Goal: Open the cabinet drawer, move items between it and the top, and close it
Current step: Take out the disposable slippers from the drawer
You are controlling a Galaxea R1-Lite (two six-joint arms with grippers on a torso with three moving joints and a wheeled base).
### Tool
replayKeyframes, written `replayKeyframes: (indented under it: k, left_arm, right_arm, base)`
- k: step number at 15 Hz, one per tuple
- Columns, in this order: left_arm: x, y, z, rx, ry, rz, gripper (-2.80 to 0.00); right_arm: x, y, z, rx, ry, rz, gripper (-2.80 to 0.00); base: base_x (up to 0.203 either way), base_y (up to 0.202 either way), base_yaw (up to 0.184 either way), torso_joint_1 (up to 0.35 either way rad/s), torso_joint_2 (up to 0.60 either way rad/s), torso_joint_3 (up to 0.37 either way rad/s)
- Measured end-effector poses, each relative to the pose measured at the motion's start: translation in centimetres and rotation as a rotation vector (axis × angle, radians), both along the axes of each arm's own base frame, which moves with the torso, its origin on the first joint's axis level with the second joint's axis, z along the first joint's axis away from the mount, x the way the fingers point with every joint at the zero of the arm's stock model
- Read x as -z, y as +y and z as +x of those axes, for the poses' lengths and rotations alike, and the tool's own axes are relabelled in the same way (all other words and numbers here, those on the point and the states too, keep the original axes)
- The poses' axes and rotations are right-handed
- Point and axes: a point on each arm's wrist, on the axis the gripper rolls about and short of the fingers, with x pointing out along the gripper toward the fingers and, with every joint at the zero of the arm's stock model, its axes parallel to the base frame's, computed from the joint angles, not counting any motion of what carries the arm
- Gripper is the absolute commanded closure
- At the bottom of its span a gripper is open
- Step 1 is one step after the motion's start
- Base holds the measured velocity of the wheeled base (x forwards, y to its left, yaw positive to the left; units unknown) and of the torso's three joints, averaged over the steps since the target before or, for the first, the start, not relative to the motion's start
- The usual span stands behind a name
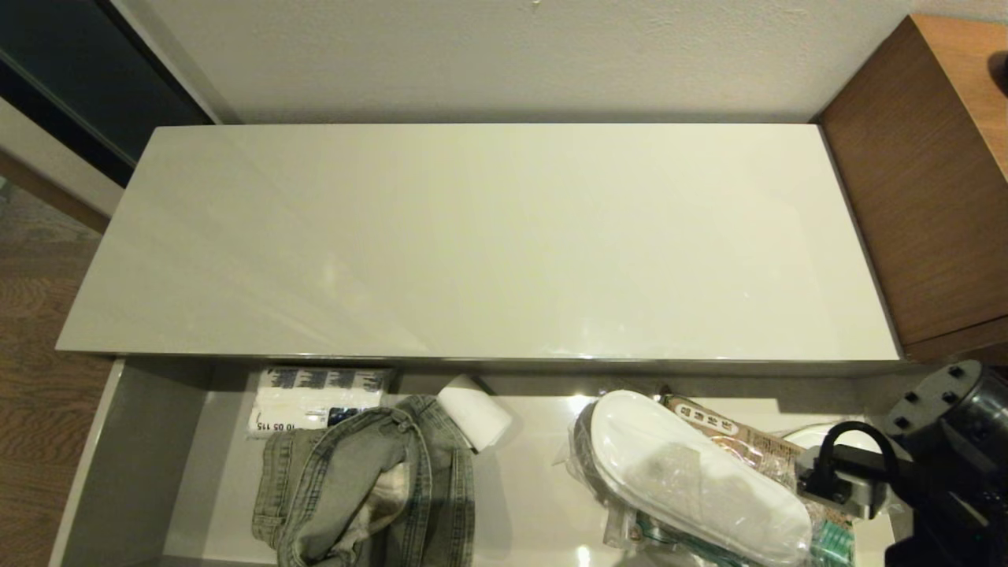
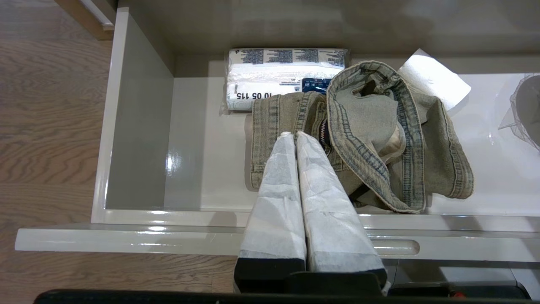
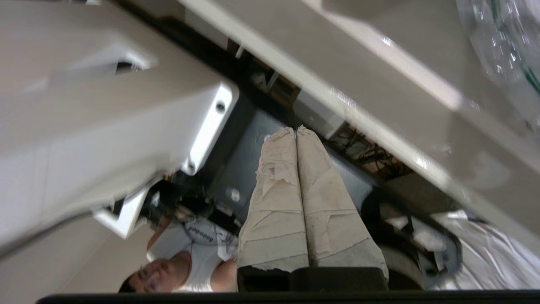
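Observation:
The cabinet drawer (image 1: pixel 134 465) stands pulled out below the bare glossy top (image 1: pixel 488 236). Inside it, the grey-green denim garment (image 1: pixel 370 488) lies crumpled left of centre. The white slippers (image 1: pixel 693 472) in clear wrap lie to the right. My left gripper (image 2: pixel 294 135) is shut and empty. It hangs over the drawer's front edge (image 2: pixel 126 240), tips above the denim garment (image 2: pixel 379 139). My right arm (image 1: pixel 945 441) rises at the drawer's right end. The right gripper (image 3: pixel 295 130) is shut with nothing in it, turned toward dark machinery under a pale panel.
A white tissue pack (image 1: pixel 315 398), a small paper roll (image 1: pixel 476 413) and a brown printed packet (image 1: pixel 748 441) also lie in the drawer. A brown wood-grain desk (image 1: pixel 921 197) adjoins the top on the right. A person (image 3: pixel 168 270) shows in the right wrist view.

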Motion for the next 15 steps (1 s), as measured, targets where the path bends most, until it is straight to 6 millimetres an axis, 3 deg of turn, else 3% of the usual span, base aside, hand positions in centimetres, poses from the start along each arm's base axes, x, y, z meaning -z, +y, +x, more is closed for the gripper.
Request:
replayKeyframes:
  k: [7, 15]
  left_arm:
    - [0.0, 0.0, 0.0, -0.001, 0.000, 0.000, 0.00]
    - [0.0, 0.0, 0.0, 0.000, 0.000, 0.000, 0.00]
  right_arm:
    - [4.2, 0.5, 0.9, 0.100, -0.214, -0.202, 0.00]
    - [6.5, 2.5, 0.9, 0.113, -0.387, -0.280, 0.00]
  base:
    - [0.000, 0.000, 0.000, 0.000, 0.00, 0.000]
    - [0.000, 0.000, 0.000, 0.000, 0.00, 0.000]
